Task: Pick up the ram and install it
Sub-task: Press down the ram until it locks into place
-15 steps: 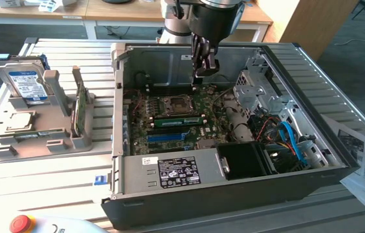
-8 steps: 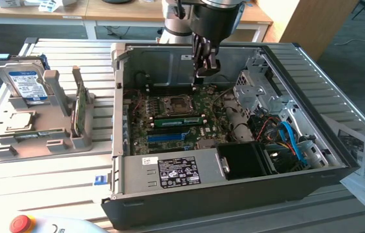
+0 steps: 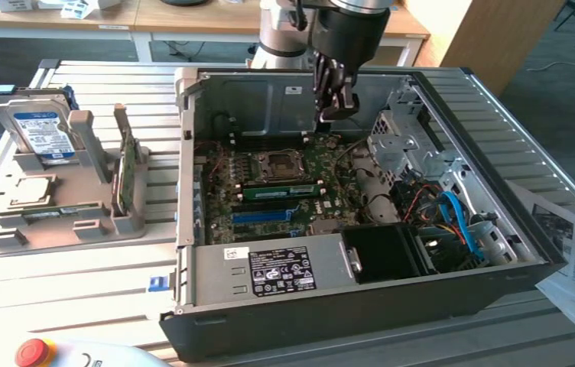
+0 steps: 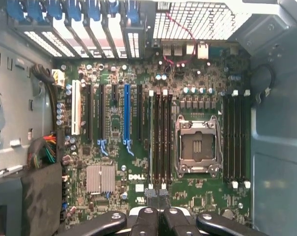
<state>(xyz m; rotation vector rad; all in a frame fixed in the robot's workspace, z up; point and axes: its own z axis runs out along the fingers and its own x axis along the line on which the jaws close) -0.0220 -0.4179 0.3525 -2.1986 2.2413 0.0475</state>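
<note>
Hovering over motherboard [image 4: 187, 196], hand [image 3: 335, 113] pressed together; ram [image 3: 282, 191] apparently seated beside CPU socket [image 3: 275, 163]; drive cage [image 3: 405, 145] nearby.

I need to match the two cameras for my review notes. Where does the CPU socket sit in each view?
Exterior view: the CPU socket sits near picture centre, above the blue slot strip.
Wrist view: the CPU socket lies between two banks of black slots.
Shared landmark: the blue slot strip.
</note>
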